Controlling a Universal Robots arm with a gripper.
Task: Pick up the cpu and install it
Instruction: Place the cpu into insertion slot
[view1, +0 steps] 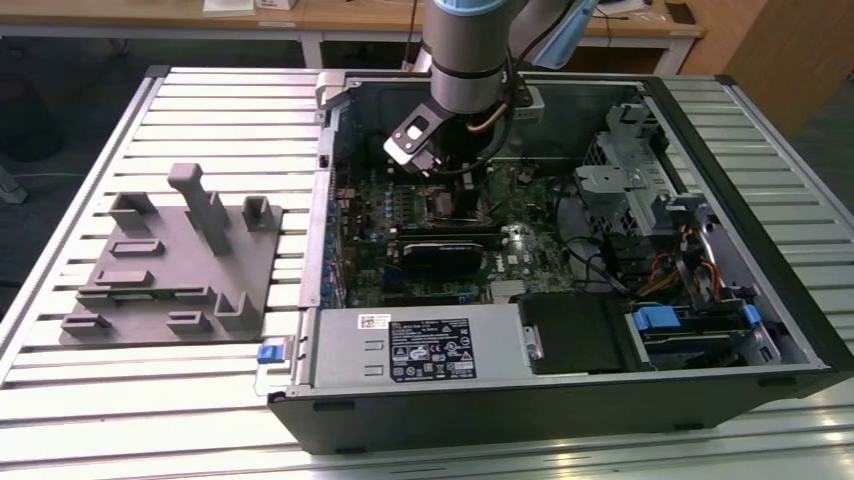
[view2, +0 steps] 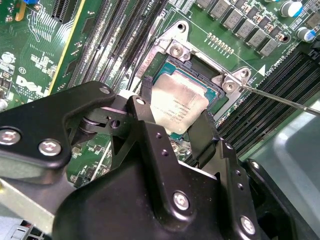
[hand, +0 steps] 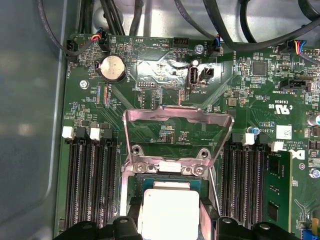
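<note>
Silvery-white cpu (view2: 179, 100) is clasped at two opposite edges by the black hand (view2: 175, 109), directly over the open socket (view2: 201, 63) beneath its raised metal load plate (hand: 175, 115).

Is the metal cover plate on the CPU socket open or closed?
Open. In the first wrist view the plate is swung back on its hinge, leaving the cpu uncovered.
</note>
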